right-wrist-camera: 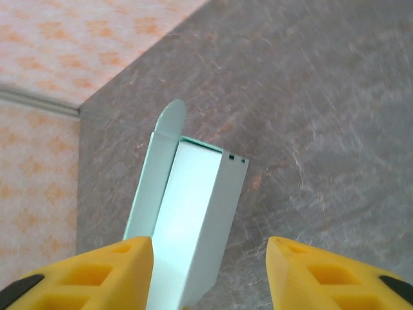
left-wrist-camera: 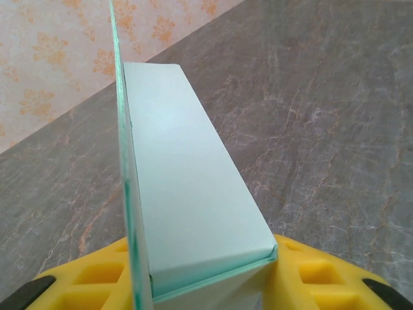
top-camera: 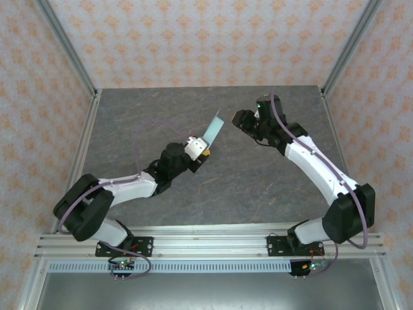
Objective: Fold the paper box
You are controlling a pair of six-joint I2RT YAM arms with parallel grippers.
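The paper box point(top-camera: 214, 129) is a pale mint-green, narrow rectangular box held tilted above the middle of the table. My left gripper point(top-camera: 197, 150) is shut on its lower end. In the left wrist view the box point(left-wrist-camera: 187, 187) runs away from the camera between the two yellow fingers point(left-wrist-camera: 84, 278), with a thin flap standing upright along its left edge. My right gripper point(top-camera: 241, 120) hangs open just right of the box's top end, apart from it. In the right wrist view the box point(right-wrist-camera: 193, 206) lies beyond the spread gripper point(right-wrist-camera: 210, 274), nearer the left finger point(right-wrist-camera: 97, 271), with a rounded tab at its far end.
The dark grey stone-patterned table point(top-camera: 148, 123) is enclosed by patterned wallpaper walls and aluminium corner posts point(top-camera: 68, 48). A metal rail point(top-camera: 206, 242) runs along the near edge by the arm bases.
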